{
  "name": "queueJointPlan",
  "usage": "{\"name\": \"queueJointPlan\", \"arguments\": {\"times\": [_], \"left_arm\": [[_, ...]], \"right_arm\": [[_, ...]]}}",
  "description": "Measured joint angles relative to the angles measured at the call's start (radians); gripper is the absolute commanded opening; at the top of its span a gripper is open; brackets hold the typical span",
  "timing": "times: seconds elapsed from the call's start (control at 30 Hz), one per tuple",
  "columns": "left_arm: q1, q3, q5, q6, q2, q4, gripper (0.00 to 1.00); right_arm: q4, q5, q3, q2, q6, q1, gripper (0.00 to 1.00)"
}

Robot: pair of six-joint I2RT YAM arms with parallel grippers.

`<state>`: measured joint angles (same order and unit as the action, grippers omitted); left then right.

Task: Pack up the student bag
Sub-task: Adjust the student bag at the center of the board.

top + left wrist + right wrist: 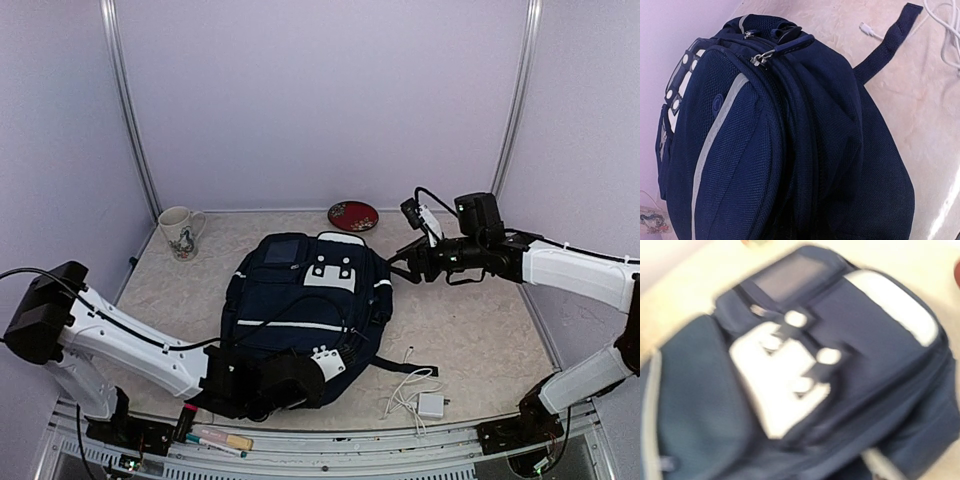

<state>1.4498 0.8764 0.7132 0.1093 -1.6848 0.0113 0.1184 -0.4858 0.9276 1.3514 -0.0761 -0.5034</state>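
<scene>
The right wrist view is smeared throughout: the student bag (805, 375) reads only as soft navy with a white blotch, and its zips and stitching are unreadable. From above, the left gripper (315, 372) is lost against the bag's near edge, black on navy, so its fingertips and whatever they touch are hidden. The right gripper (405, 258), at the bag's far right, has its jaws part open (its arm runs off the right edge). The mug (180, 232) print and the pens (220, 440) by the near rail are too small to make out.

Left arm (130, 340) extended low, left end effector (335, 362) closed; right arm (580, 275) bent high, right end effector (400, 262) part open.
</scene>
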Motion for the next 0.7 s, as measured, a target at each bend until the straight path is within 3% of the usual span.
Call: {"name": "queueJointPlan", "arguments": {"times": [0.1, 0.17, 0.23, 0.37, 0.43, 0.53, 0.7], "left_arm": [[-0.032, 0.105, -0.033, -0.003, -0.070, 0.025, 0.66], [-0.045, 0.166, -0.092, -0.003, -0.096, 0.032, 0.88], [-0.045, 0.196, -0.167, 0.003, -0.090, 0.026, 0.96], [-0.050, 0.166, -0.356, -0.013, 0.027, 0.004, 0.99], [-0.088, 0.123, -0.444, -0.054, 0.157, -0.008, 0.96], [-0.294, 0.089, -0.493, -0.147, 0.291, -0.028, 0.88], [-0.702, 0.003, -0.523, -0.371, 0.325, -0.010, 0.78]], "right_arm": [[-0.031, -0.045, -0.048, -0.063, -0.037, 0.000, 0.58], [-0.050, -0.087, -0.083, -0.090, -0.071, 0.000, 0.57], [-0.062, -0.121, -0.109, -0.100, -0.101, 0.000, 0.56], [-0.047, -0.108, -0.129, -0.100, -0.148, 0.000, 0.57], [-0.033, -0.084, -0.129, -0.090, -0.168, 0.000, 0.64], [-0.020, -0.050, -0.135, -0.062, -0.200, 0.000, 0.67], [0.001, 0.026, -0.160, 0.006, -0.254, 0.000, 0.67]]}}
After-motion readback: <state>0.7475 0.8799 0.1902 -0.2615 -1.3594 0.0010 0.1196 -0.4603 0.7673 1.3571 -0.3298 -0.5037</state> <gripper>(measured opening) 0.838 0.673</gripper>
